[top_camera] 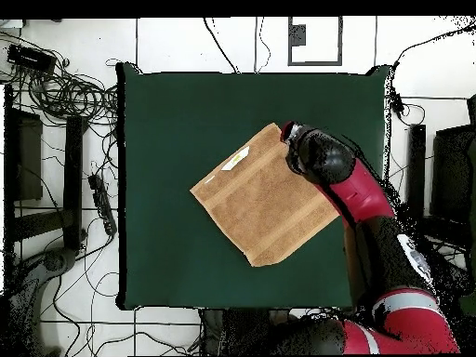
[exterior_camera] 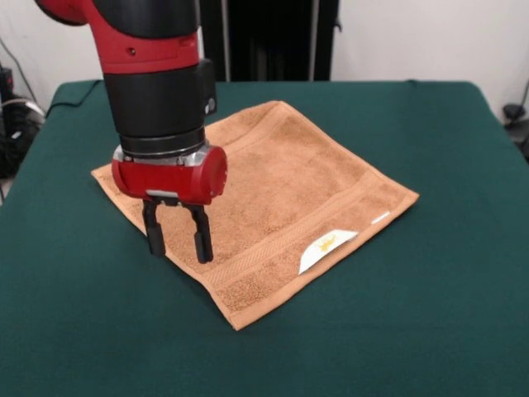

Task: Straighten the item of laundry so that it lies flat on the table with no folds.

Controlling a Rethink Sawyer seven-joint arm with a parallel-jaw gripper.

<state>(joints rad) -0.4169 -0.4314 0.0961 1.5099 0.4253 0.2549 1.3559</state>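
Note:
The orange-tan towel [exterior_camera: 281, 198] lies spread flat on the green table [exterior_camera: 430, 314], turned like a diamond. Its white label with a yellow mark [exterior_camera: 326, 246] sits at the near edge. It also shows in the overhead view [top_camera: 265, 200], with the label [top_camera: 234, 160] at its upper left edge. My gripper [exterior_camera: 178, 246] stands over the towel's left edge, fingers pointing down and apart, holding nothing. The fingertips are well above the towel's edge. In the overhead view the arm [top_camera: 321, 158] covers the towel's right corner and hides the fingers.
The table [top_camera: 167, 112] has wide bare cloth on all sides of the towel. Cables and dark boxes [top_camera: 56, 93] lie on the floor beside the table. The robot's pedestal stands at the far side in the front view.

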